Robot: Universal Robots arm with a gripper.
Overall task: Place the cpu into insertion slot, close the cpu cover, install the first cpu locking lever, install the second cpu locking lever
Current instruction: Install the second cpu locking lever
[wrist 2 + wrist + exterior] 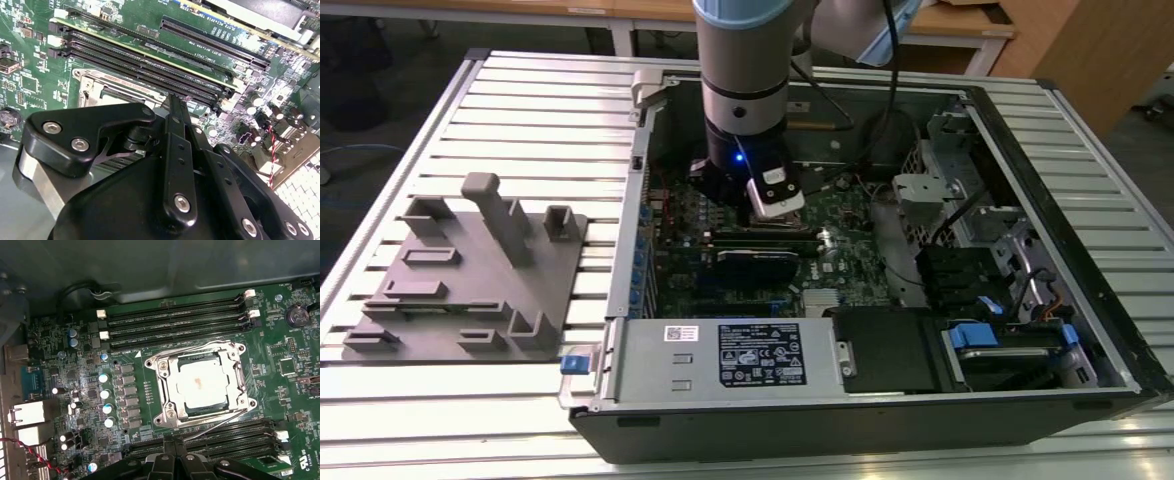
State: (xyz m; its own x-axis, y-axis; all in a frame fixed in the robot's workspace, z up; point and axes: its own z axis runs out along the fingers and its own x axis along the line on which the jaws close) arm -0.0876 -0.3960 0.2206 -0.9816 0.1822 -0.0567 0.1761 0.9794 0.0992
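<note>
- Gripper (172,460) hovers above the motherboard (75,385), just beside the insertion slot (160,365); clenched shut, holding nothing.
- Cpu (205,385) seated, cpu cover (237,385) down over it.
- Locking lever (220,421): judged best pressed slowly and steadily until it hooks.

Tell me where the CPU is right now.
In the first wrist view, the pale silver square CPU sits in the metal-rimmed socket, framed by the silvery cover, between two banks of long black memory slots.
</note>
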